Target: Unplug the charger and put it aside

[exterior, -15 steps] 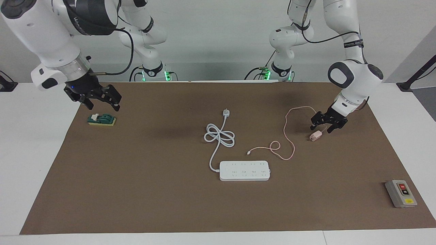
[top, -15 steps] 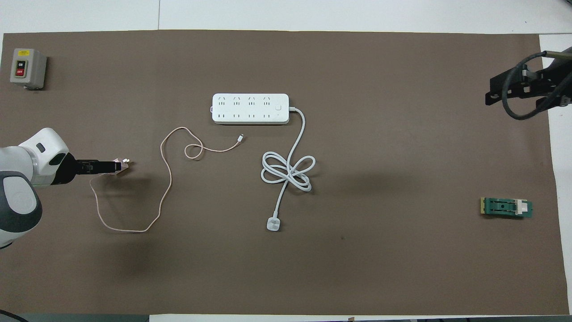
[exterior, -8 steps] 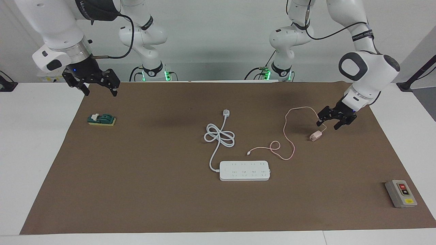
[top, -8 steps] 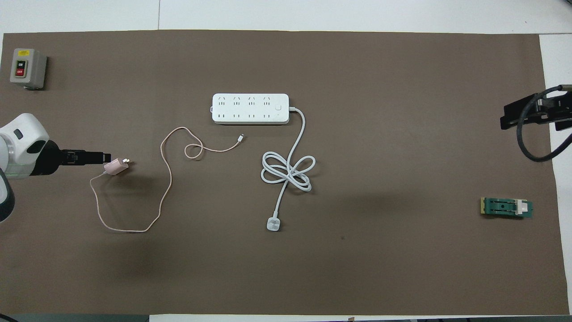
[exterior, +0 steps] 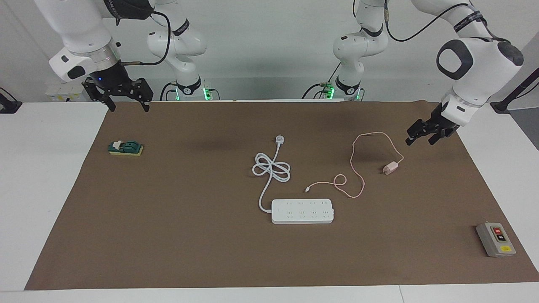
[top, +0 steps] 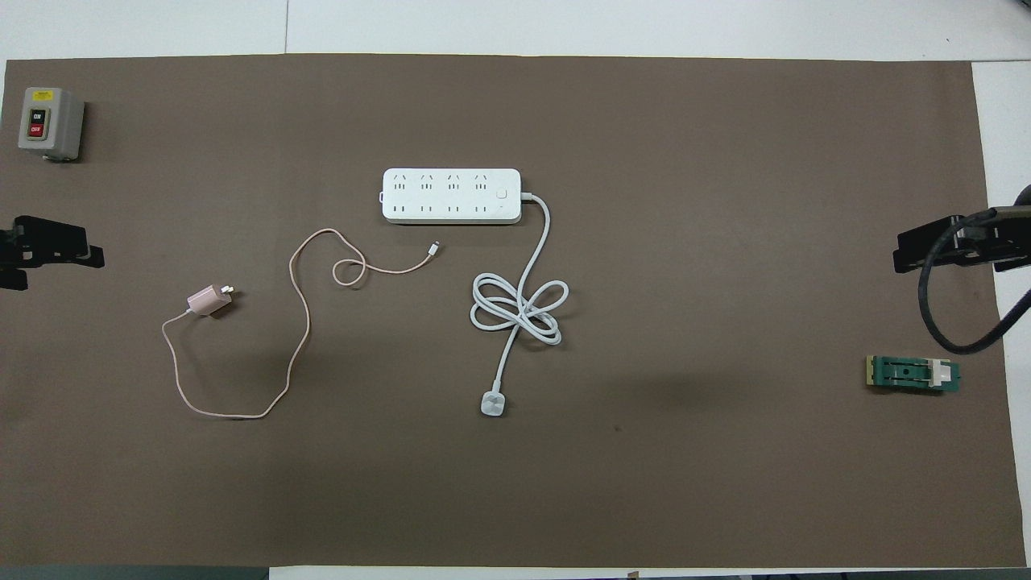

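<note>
- The left tool hangs in the air over the brown mat at the left arm's end of the worktop, fingers spread, nothing between them
- The right tool is up over the mat's edge at the right arm's end, fingers spread, holding nothing
- The charger lies on the mat, apart from the left tool, unplugged
- Its thin pink cable loops over the mat and ends near the power strip
- The strip's white cord is coiled nearer to the robots
- A grey switch box and a green block sit at the two ends
</note>
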Controlling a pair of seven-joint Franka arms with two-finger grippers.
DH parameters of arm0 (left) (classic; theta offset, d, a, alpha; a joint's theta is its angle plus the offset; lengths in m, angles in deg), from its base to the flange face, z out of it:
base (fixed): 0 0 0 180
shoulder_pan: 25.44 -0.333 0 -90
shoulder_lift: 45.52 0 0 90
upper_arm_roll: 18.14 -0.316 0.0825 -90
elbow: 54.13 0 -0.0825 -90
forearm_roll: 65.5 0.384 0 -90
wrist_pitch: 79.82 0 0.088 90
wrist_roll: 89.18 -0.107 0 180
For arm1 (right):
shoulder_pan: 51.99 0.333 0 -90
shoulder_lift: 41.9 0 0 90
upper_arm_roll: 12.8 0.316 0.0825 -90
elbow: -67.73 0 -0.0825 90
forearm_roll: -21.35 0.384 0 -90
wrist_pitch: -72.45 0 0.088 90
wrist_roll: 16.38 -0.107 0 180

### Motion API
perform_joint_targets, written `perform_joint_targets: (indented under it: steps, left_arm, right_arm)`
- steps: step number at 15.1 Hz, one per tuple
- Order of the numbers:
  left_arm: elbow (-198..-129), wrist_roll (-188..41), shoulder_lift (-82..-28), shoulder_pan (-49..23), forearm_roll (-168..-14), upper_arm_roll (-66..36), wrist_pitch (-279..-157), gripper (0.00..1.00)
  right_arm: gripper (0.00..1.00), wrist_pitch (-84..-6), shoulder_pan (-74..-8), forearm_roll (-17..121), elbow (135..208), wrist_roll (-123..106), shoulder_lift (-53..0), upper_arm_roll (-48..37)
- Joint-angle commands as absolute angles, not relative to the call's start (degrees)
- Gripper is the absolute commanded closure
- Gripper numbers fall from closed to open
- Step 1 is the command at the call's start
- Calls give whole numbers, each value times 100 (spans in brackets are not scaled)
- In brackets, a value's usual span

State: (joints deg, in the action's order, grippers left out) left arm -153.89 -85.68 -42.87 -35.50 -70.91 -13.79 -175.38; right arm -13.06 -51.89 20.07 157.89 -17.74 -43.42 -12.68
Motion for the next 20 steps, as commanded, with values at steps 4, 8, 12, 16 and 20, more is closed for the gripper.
perform_joint_targets:
  steps: [4,8,12,16,20]
  left_arm:
    - [-14827,-8101,-4191,-3476,-6840,-1287,-17036,0]
    - [-14721,-8110,-4270,-3301,-6796,-1286,-16658,0]
    - [-14756,-8241,-4200,-2582,-6533,-1706,-16622,0]
    - [-14774,-8215,-4209,-2421,-6524,-1743,-16710,0]
    - [-14817,-8250,-4209,-2369,-6559,-1717,-16701,0]
  right_arm:
    - [0,-1368,-5331,2004,15949,-1673,-4506,-1156]
    - [0,-1350,-5287,2004,15958,-1699,-4515,-1156]
    - [0,-1351,-5304,2012,15958,-1673,-4515,-1156]
    - [0,-1342,-5313,2012,15949,-1682,-4515,-1165]
    - [0,-1350,-5313,2021,15949,-1673,-4515,-1156]
